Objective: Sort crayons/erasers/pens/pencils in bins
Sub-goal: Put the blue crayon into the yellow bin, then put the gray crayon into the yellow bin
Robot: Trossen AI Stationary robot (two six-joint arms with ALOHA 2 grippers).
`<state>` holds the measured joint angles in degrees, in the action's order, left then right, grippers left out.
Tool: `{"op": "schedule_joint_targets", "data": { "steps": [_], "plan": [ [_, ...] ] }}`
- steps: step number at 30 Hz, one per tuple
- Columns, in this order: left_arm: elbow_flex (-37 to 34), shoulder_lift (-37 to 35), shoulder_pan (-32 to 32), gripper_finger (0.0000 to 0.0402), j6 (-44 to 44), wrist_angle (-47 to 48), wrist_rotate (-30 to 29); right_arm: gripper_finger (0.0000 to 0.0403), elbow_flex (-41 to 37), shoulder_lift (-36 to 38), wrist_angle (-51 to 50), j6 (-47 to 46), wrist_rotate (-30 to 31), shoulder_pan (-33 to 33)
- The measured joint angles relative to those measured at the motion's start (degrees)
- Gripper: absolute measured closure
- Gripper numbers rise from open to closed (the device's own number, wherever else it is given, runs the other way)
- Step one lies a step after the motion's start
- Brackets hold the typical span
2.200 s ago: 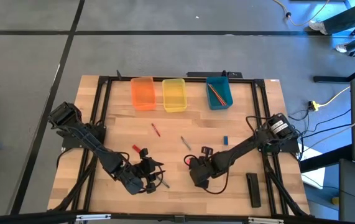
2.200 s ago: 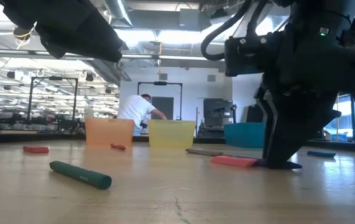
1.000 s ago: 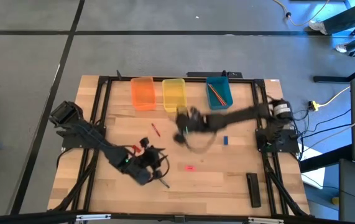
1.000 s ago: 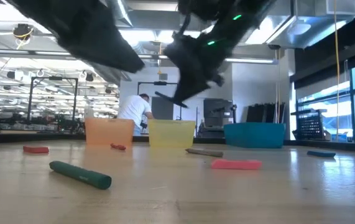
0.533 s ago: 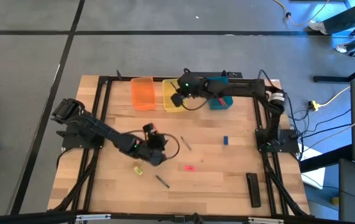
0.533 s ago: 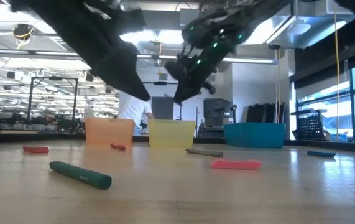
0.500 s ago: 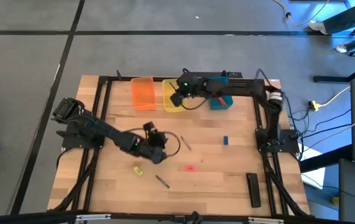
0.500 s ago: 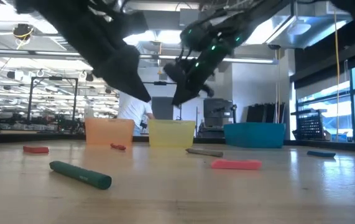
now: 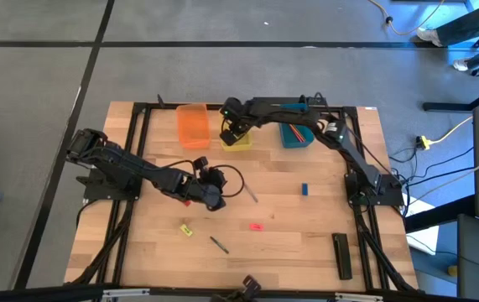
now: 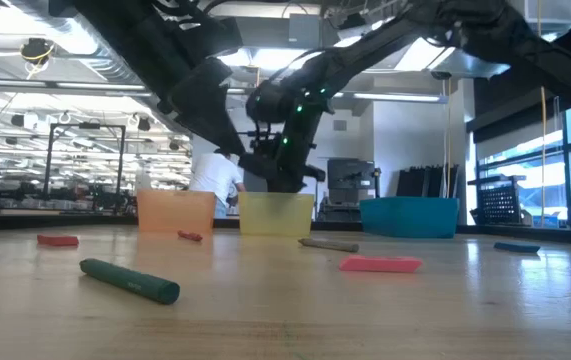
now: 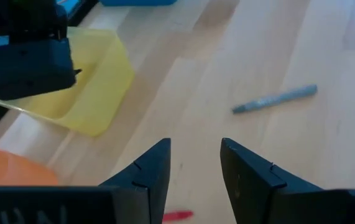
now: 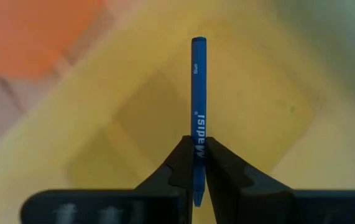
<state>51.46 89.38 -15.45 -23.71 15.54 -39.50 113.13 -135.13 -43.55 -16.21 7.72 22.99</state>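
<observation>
The right gripper (image 12: 194, 163) has swung from the table's front to above the yellow bin (image 9: 236, 134), clamping a blue crayon (image 12: 197, 112). The left gripper (image 11: 194, 163), fingers parted and empty, hovers mid-table near a grey crayon (image 11: 274, 99); orange bin (image 9: 192, 126) sits beside.

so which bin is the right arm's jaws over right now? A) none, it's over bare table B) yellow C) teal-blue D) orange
B: the right wrist view shows the right gripper shut on a blue crayon with the yellow bin directly beneath, and the high view puts that gripper at the yellow bin.
</observation>
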Motion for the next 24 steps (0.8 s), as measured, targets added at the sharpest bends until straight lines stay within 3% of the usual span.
{"op": "schedule_joint_targets", "data": {
  "steps": [9,16,19,24],
  "plan": [
    [0.0,0.0,-4.1,0.0269,-1.7,2.1,-1.7,0.0357,2.1,-1.9,-1.7,-1.5,-6.1,-0.4],
    [0.0,-0.7,-7.0,0.0269,-5.9,8.1,-6.2,0.0305,3.8,-2.0,-4.1,1.5,-5.8,-0.6],
    [0.0,-0.9,-8.1,0.0269,-10.6,14.4,-9.1,0.0278,7.6,-2.0,-9.5,3.2,-4.4,-1.9],
    [-0.1,-1.2,-9.0,0.0269,-18.1,21.9,-10.1,0.0251,15.5,-2.0,-22.2,6.0,4.5,-6.0]
  ]
}}
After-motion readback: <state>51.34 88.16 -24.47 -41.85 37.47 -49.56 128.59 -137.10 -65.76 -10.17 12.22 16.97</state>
